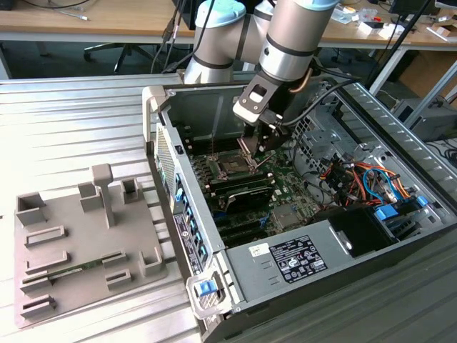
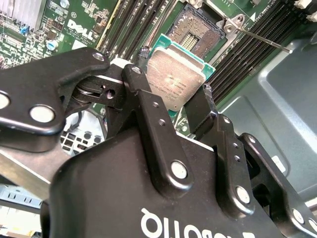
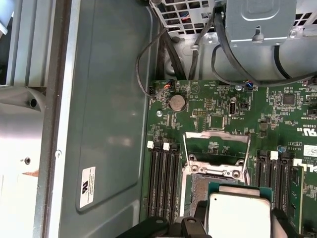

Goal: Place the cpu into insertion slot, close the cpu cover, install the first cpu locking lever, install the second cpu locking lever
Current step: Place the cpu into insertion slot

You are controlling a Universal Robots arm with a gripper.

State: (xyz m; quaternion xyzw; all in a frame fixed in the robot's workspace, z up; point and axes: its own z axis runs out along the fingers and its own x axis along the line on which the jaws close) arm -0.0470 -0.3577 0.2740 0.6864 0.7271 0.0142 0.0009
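My gripper (image 2: pixel 176 72) is shut on the cpu (image 2: pixel 174 78), a small square chip with a dull silver top and a green rim, gripped at two opposite edges by the black fingers (image 2: pixel 143 74). It hangs just above the open insertion slot (image 2: pixel 198 33), whose pin field shows bare. In the first wrist view the cpu (image 3: pixel 238 214) overlaps the near edge of the slot (image 3: pixel 200 182), and the silvery cpu cover (image 3: pixel 216 142) stands open beyond it. A thin locking lever (image 2: pixel 260 38) sticks out unlatched beside the slot. In the exterior view my gripper (image 1: pixel 255 145) is inside the case, over the slot (image 1: pixel 233 166).
The motherboard (image 1: pixel 285 196) lies in an open computer case (image 1: pixel 161 136) on a ribbed metal table. Memory slots (image 3: pixel 162 181) flank the socket on both sides. Drive cables (image 1: pixel 357 179) bunch at the exterior view's right. A grey fixture tray (image 1: pixel 78 243) sits at the exterior view's left.
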